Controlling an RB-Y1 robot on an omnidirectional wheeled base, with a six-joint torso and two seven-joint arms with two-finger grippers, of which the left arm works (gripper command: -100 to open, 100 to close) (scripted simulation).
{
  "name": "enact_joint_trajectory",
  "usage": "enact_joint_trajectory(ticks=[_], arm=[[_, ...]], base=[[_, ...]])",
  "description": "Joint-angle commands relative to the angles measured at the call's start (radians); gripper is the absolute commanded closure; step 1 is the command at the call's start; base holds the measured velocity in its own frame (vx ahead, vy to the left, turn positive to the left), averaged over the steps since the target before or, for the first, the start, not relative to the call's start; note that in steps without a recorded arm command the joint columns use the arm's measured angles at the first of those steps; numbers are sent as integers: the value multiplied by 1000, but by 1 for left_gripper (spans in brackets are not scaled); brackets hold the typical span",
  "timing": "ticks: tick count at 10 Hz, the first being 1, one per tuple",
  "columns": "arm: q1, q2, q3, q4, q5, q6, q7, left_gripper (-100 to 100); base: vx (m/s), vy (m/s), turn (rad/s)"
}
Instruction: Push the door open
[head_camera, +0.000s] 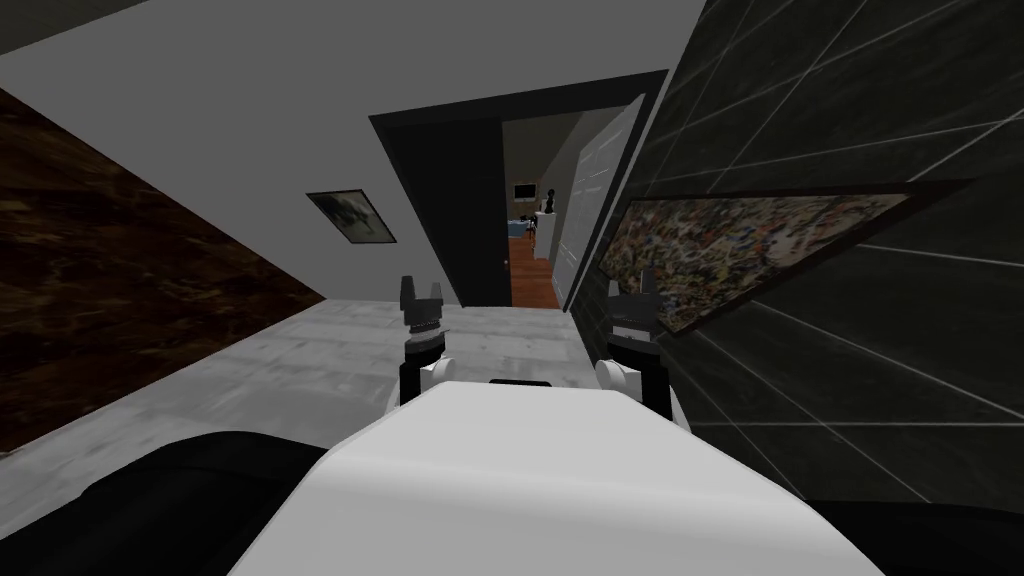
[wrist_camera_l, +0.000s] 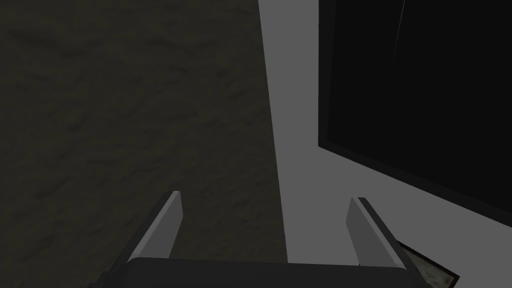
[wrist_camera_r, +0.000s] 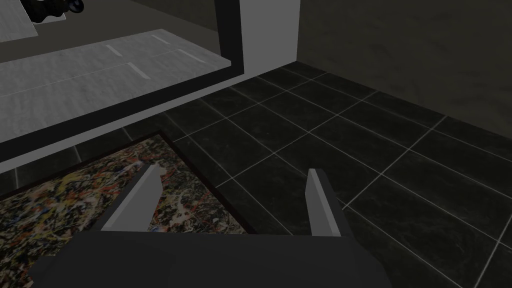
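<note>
A dark-framed doorway (head_camera: 520, 100) stands ahead in the grey wall. Its left part is filled by a dark door panel (head_camera: 450, 210), which also appears past my left fingers (wrist_camera_l: 415, 90). A white panelled door leaf (head_camera: 598, 195) stands angled at the right side, also seen beyond my right fingers (wrist_camera_r: 100, 75). Between the two, a gap shows a room with a wooden floor (head_camera: 530, 285). My left gripper (head_camera: 421, 295) and right gripper (head_camera: 633, 290) are held up in front of my chest, short of the doorway. Both are open and empty (wrist_camera_l: 265, 225) (wrist_camera_r: 232, 200).
A dark tiled wall (head_camera: 860, 150) runs close along my right with a large speckled painting (head_camera: 740, 240) on it, right beside my right gripper. A small framed picture (head_camera: 352, 216) hangs left of the doorway. A dark brown wall (head_camera: 120, 270) bounds the left; grey floor (head_camera: 330, 350) lies between.
</note>
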Motion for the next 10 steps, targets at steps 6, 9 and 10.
enact_joint_trajectory(ticks=[6, 9, 10], arm=[[-55, 27, -13, 141, 14, -20, -10, -100], [-77, 36, -18, 198, 20, -28, -13, -100], [-85, 39, -19, 220, 23, -30, -14, -100]], base=[[114, 1, -12], [86, 1, -10], [86, -8, -14]])
